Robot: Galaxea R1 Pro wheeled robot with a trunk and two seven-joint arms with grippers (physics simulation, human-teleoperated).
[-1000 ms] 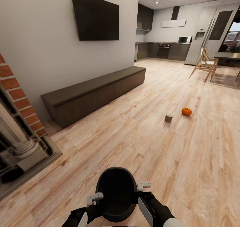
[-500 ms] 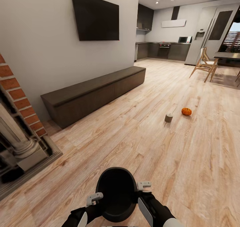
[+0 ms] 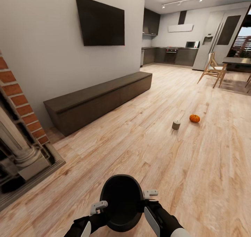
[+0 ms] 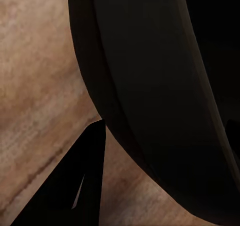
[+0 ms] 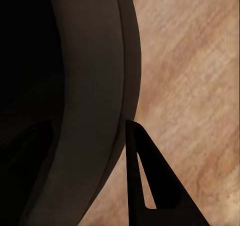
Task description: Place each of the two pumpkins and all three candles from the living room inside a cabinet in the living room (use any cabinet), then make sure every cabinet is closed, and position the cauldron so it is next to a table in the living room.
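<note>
The cauldron [image 3: 121, 202] is clamped at its rim between the left gripper [image 3: 99, 206] and the right gripper [image 3: 150, 194], low and near above the plank floor [image 3: 146, 153]. Farther off to the right, a candle [image 3: 176, 125] is seen beside a pumpkin [image 3: 195, 118]. The cabinet [image 3: 99, 101] is set along the left wall, drawers shut.
</note>
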